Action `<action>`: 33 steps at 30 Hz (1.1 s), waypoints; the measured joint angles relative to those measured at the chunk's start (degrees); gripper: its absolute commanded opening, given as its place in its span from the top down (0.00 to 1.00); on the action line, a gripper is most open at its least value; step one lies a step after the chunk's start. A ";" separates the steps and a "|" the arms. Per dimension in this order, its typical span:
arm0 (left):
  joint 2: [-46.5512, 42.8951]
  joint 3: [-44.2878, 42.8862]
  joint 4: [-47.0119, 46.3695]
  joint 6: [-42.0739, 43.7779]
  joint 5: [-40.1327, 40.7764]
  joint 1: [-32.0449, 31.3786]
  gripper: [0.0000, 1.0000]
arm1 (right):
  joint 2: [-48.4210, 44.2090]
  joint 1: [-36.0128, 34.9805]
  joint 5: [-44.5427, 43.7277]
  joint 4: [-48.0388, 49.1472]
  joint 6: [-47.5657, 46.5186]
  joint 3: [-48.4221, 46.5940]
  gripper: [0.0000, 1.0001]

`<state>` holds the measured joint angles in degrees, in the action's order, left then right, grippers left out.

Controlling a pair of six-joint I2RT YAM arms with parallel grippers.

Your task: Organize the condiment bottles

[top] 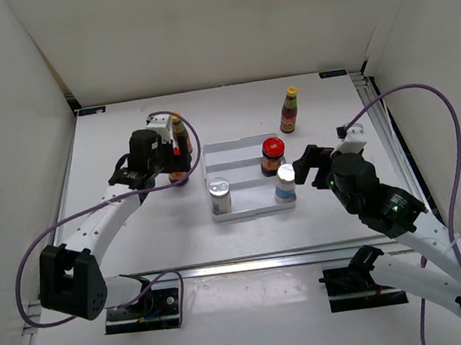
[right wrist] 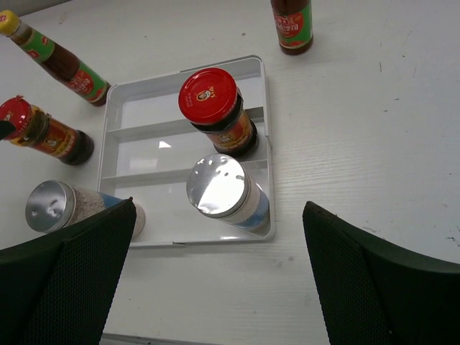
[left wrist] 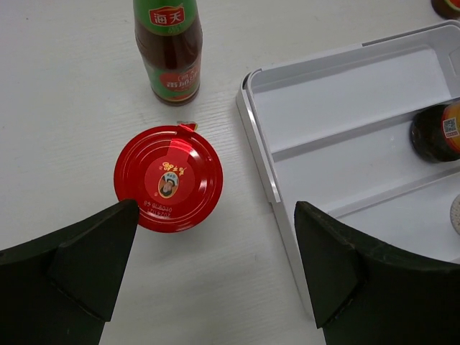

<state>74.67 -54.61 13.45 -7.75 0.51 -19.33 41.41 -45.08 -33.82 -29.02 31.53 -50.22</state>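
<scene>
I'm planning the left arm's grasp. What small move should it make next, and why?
Probably nudge the open left gripper sideways, away from the tray, before lowering. In its wrist view the red-lidded jar sits off-centre, partly under one finger, while the other finger is by the tray's rim. A straight descent might strike the lid.

Sauce bottle (left wrist: 167, 50) cropped at the neck (top edge).

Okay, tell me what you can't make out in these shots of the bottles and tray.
Top view: the left hand covers most of the red-lidded jar beside the tray.
Left wrist view: the top edge cuts off the cap of the sauce bottle.
Right wrist view: the top edge cuts off the far sauce bottle.
</scene>
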 measured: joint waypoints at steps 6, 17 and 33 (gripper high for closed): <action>2.71 -0.55 -0.57 0.22 -0.17 0.94 0.00 | -1.05 0.00 -0.96 -0.39 0.00 0.46 0.00; 5.70 -0.81 -1.51 0.20 1.92 1.81 0.00 | -0.92 0.00 -1.42 -0.68 0.00 0.52 0.00; 11.89 -4.17 0.00 -0.72 3.26 2.01 0.52 | -0.92 0.00 -1.77 -0.85 0.00 0.52 0.00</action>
<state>86.56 -58.78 13.45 -8.47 3.77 -17.32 40.49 -45.08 -35.59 -29.87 31.53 -49.69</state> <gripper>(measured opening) 0.778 0.998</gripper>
